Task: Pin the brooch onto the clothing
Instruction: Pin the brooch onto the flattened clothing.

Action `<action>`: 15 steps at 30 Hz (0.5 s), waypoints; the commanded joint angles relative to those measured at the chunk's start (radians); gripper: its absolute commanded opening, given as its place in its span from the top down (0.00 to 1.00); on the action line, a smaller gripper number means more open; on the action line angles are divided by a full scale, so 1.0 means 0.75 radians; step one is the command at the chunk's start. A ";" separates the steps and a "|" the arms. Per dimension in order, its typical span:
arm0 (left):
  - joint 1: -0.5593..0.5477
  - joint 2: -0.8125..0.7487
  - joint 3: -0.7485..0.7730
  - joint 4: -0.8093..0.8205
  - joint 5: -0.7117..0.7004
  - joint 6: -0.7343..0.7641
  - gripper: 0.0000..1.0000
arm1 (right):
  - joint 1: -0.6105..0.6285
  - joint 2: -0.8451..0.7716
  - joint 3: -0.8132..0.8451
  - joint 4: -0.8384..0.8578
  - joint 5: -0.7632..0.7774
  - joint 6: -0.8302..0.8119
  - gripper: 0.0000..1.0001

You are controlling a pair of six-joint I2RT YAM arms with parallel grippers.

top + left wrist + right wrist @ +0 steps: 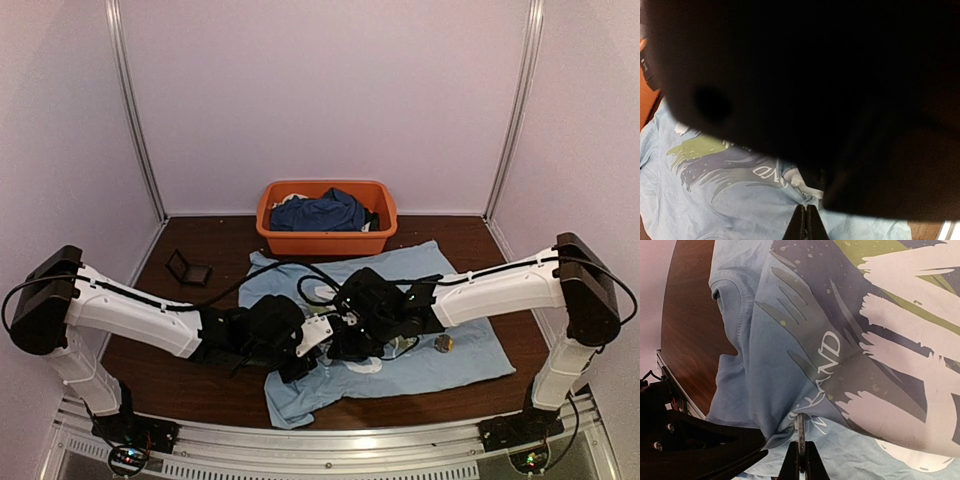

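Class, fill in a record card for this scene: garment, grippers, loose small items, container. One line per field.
garment: light blue printed T-shirt, spread on the brown table
left gripper: shut, at a shirt fold
right gripper: shut on a thin pale strip; brooch or fabric, unclear
on shirt: small dull-gold round object
off shirt: small black square case
container: orange plastic basin holding a dark blue garment

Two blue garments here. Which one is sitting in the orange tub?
The dark blue garment, bundled inside the orange tub at the back. The light blue T-shirt, with the big chest print, lies spread on the table in front instead.
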 commanded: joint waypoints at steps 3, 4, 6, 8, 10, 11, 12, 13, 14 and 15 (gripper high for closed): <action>-0.008 0.001 0.009 0.036 -0.014 -0.015 1.00 | 0.019 -0.017 -0.022 0.035 -0.068 -0.040 1.00; -0.008 0.001 0.010 0.034 -0.014 -0.014 1.00 | 0.020 -0.019 -0.025 0.033 -0.075 -0.042 1.00; -0.008 0.001 0.009 0.032 -0.019 -0.014 1.00 | 0.019 -0.026 -0.033 0.035 -0.088 -0.043 1.00; -0.008 0.000 0.007 0.028 -0.026 -0.012 1.00 | 0.020 -0.034 -0.040 0.037 -0.098 -0.046 1.00; -0.008 -0.001 0.008 0.026 -0.030 -0.012 1.00 | 0.018 -0.040 -0.042 0.028 -0.107 -0.059 1.00; -0.008 -0.001 0.006 0.025 -0.030 -0.012 1.00 | 0.017 -0.042 -0.042 0.023 -0.111 -0.067 1.00; -0.007 -0.001 0.007 0.025 -0.031 -0.012 1.00 | 0.017 -0.044 -0.043 0.017 -0.113 -0.075 1.00; -0.008 -0.002 0.007 0.024 -0.035 -0.013 1.00 | 0.016 -0.047 -0.045 0.015 -0.117 -0.079 1.00; -0.008 -0.004 0.006 0.020 -0.037 -0.011 1.00 | 0.016 -0.047 -0.049 0.013 -0.120 -0.082 1.00; -0.008 -0.006 0.006 0.019 -0.038 -0.011 1.00 | 0.015 -0.050 -0.053 0.014 -0.122 -0.084 1.00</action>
